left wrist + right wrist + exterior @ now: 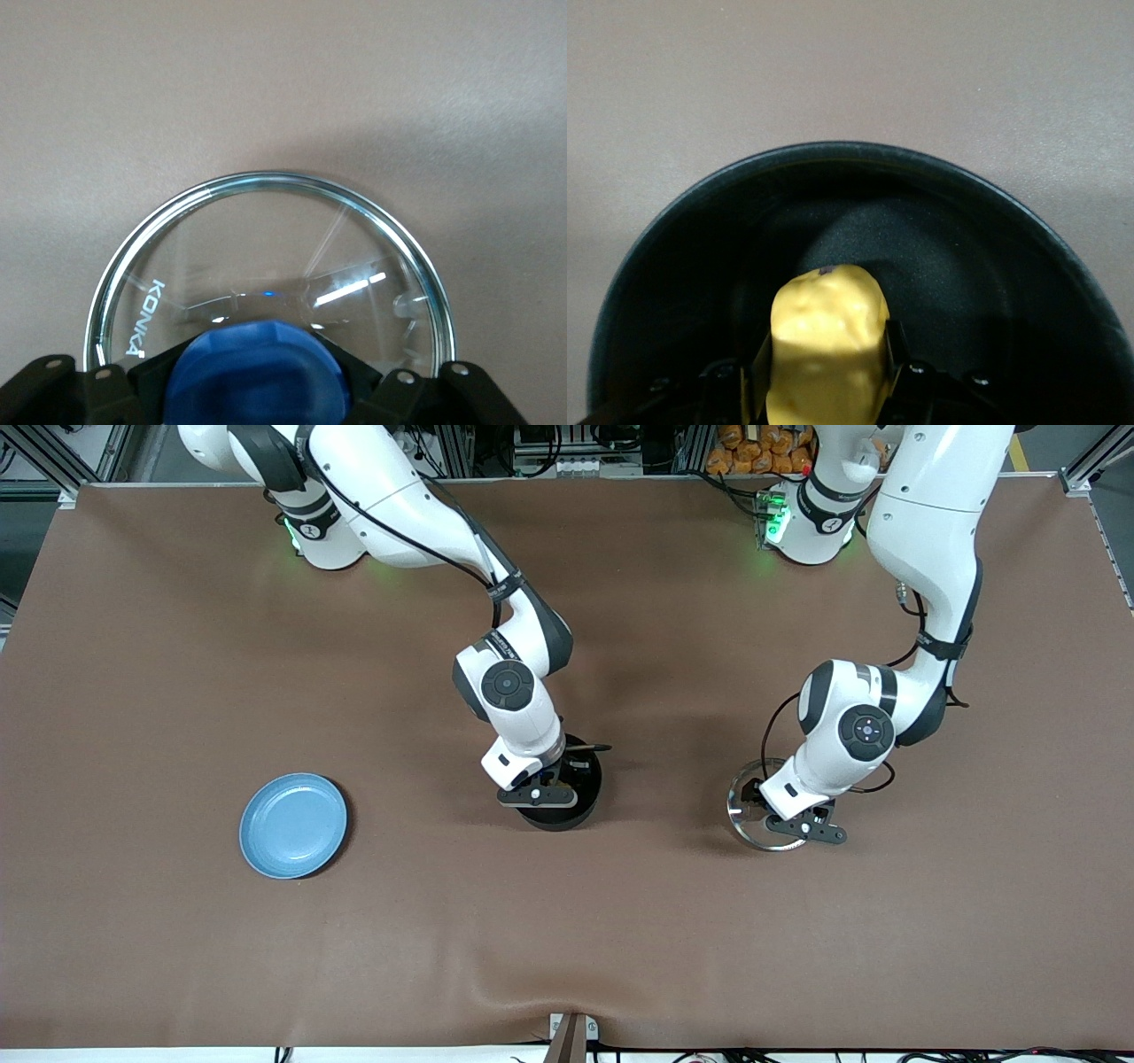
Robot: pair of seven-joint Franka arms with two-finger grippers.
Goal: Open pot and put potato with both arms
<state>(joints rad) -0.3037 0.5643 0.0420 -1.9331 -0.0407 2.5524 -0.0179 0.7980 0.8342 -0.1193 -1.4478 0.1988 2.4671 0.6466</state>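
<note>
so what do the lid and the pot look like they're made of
The lid looks like clear glass in a shiny metal rim: the table shows through it, with bright reflections. Its knob seems matte blue plastic. The pot looks like dark metal with a dull, finely speckled, probably non-stick coating.

Brown table (177, 646) carries black pot (580, 808), glass lid (753, 824), light-blue plate (293, 825), well apart.

A brown-covered counter (567, 921) fills the view, with aluminium framing (496, 447) and cables above its top edge.
</note>
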